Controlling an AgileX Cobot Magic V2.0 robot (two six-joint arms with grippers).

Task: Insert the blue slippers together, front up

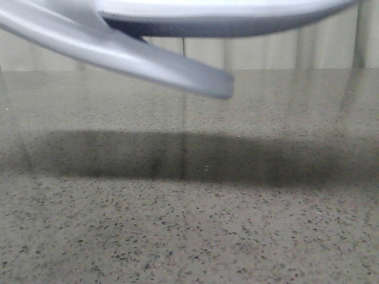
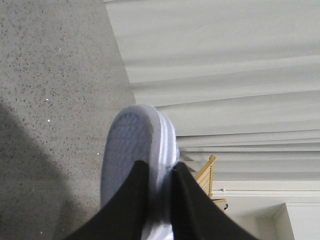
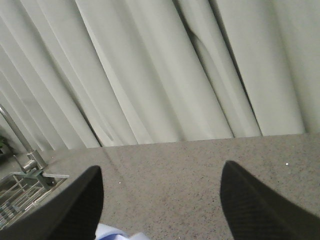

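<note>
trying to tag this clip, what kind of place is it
Probably an indoor lab or test room: a speckled stone-look tabletop, pale curtains behind it, and a wire rack at one edge. The left gripper holds a blue slipper.

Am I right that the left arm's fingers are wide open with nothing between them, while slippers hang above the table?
Not quite. In the left wrist view the left fingers are shut on a slipper. The rest holds: slippers hang above the table.
</note>
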